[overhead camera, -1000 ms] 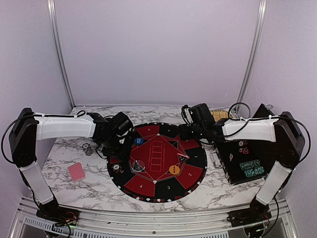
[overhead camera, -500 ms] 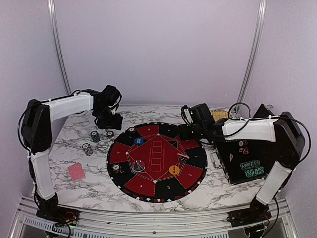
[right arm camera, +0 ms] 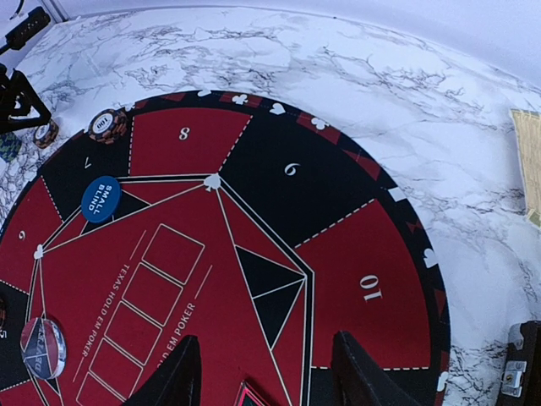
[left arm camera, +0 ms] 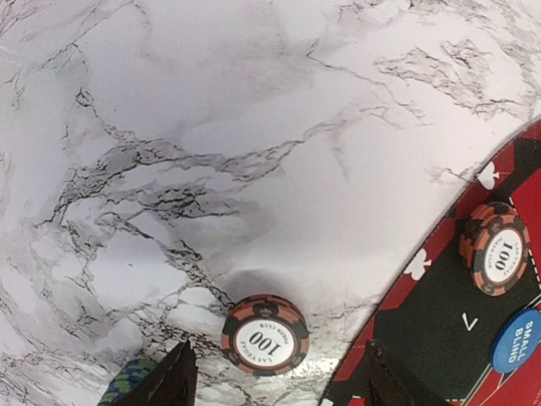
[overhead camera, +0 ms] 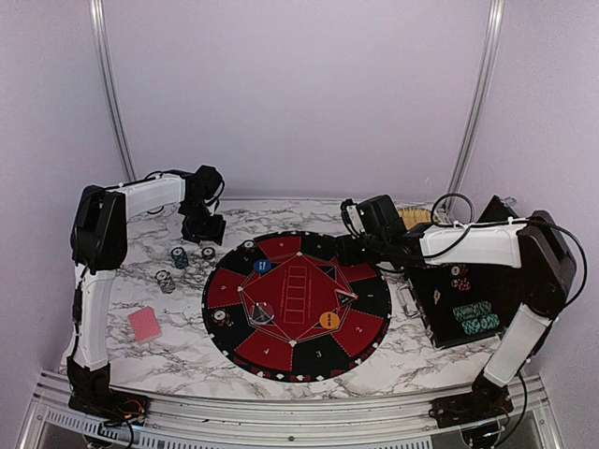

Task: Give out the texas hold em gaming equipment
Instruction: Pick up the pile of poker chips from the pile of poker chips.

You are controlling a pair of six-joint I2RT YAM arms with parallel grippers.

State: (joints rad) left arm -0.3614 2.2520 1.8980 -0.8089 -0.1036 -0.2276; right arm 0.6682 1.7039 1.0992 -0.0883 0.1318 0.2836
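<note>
A brown-and-black poker chip marked 100 lies flat on the marble, below and between my left gripper's open jaws, untouched by either. A second such chip sits on the round mat, beside the blue small-blind button. From above, my left gripper hangs at the back left over loose chips. My right gripper stands open and empty above the mat's red centre. Orange and clear buttons lie on the mat. A pink-red-backed card rests on the marble at the left.
A black case with several chips inside stands open at the right, under the right arm. One more chip sits on the mat's left rim. A blue-green chip stack lies just left of my left fingers.
My left arm has pulled back from the mat's left edge to the back left corner, uncovering chips on the marble and one on the mat. The right arm has not moved.
</note>
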